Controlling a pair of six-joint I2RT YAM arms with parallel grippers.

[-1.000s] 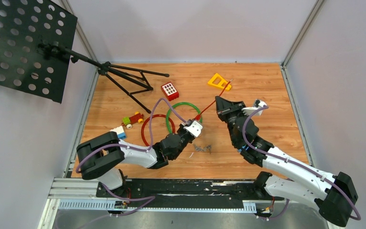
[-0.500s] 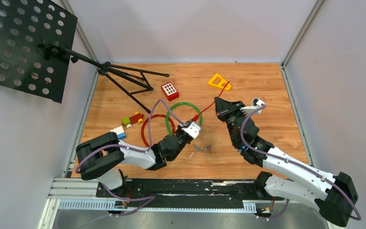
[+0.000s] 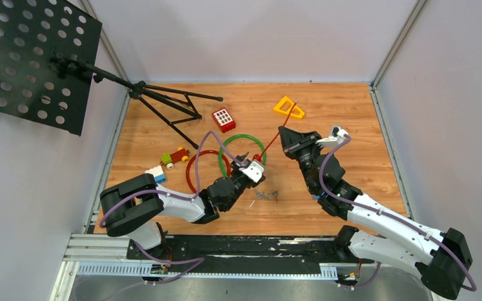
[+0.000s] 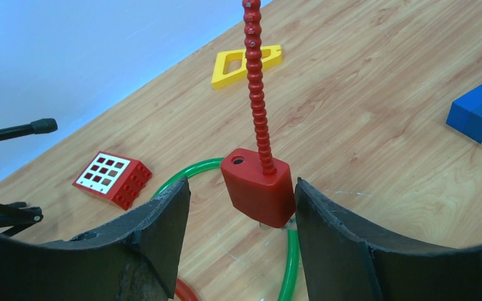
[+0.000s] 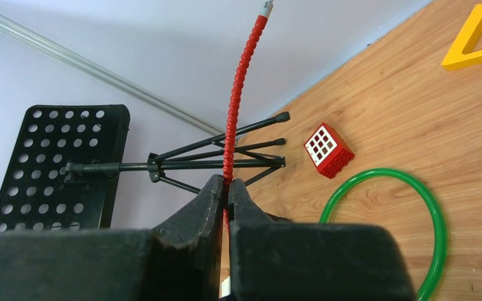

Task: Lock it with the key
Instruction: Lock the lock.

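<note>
Left pincer (image 4: 241,188) gapes wide around the red lock body (image 4: 257,188). Right pincer (image 5: 227,188) is pinching its ribbed cable (image 5: 235,94); keys (image 3: 267,195) lie on the table (image 3: 351,125) nearest the left one.

Left arm (image 3: 163,204): folded low by the near edge of the worktop (image 3: 358,119), forearm reaching toward centre; left tool (image 4: 241,188) with jaws parted. Right arm (image 3: 376,216): stretched from near right corner toward centre; right tool (image 5: 227,188) pressed closed, pointing far-left.
</note>
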